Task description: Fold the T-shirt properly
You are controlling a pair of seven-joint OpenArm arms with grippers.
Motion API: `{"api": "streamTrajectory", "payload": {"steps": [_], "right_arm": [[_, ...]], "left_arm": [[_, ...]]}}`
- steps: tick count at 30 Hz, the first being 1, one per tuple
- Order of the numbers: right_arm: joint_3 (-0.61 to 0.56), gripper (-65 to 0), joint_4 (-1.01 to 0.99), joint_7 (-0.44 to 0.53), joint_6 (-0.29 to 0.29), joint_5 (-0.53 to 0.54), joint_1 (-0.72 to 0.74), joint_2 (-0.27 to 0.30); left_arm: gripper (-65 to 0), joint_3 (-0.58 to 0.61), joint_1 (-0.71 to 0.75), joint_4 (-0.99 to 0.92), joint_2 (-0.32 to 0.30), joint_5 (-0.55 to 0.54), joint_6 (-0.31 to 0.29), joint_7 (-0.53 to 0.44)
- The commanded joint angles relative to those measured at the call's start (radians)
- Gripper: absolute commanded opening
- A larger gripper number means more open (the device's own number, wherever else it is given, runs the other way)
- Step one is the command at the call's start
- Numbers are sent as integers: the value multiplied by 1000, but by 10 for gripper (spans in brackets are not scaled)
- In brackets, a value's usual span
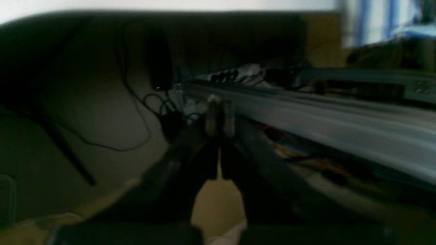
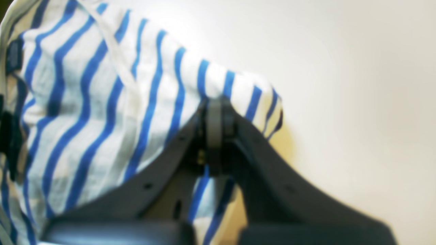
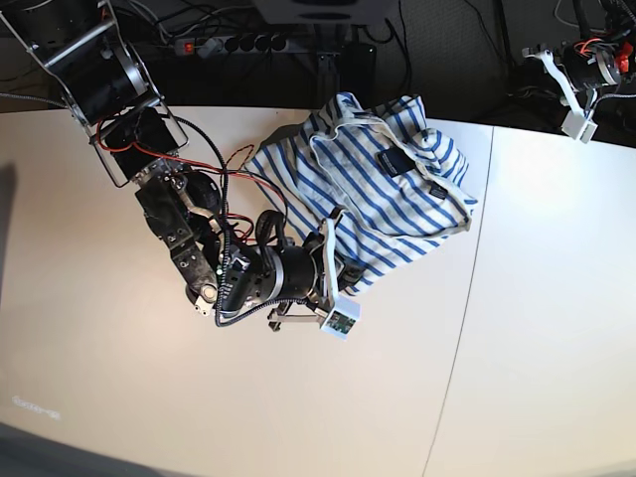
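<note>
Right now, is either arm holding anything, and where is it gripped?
The right gripper is shut on the T-shirt, pinching its edge. The left gripper is shut and holds nothing.

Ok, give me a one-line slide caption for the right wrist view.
Right gripper shut on a fold of the blue-striped T-shirt, bunched on the pale table.

The base view is bright and sharp, the left wrist view dim and motion-blurred, the right wrist view softly defocused.

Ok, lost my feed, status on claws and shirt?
Right claw shut on shirt edge. Left claw shut, empty, off table. Shirt crumpled, unfolded. Nothing in the way.
</note>
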Motion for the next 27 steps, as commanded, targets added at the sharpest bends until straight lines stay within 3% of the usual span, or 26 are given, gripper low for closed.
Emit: {"api": "streamTrajectory", "payload": {"steps": [1, 5, 11, 20, 27], "right_arm": [[8, -650, 15, 37, 37, 3, 28, -2], [8, -650, 14, 69, 37, -42, 31, -3], [8, -650, -48, 85, 33, -61, 67, -47], [7, -650, -261, 84, 33, -60, 175, -159], [7, -650, -340, 84, 33, -60, 221, -209]], "left_arm": [[-650, -4, 44, 51, -13, -19, 2, 0], [-650, 33, 136, 175, -12, -10, 2, -12], [-650, 191, 129, 216, -10, 89, 2, -92], [-650, 450, 2, 216, 3, 211, 2, -171], [-650, 501, -98, 216, 26, 207, 2, -166]]}}
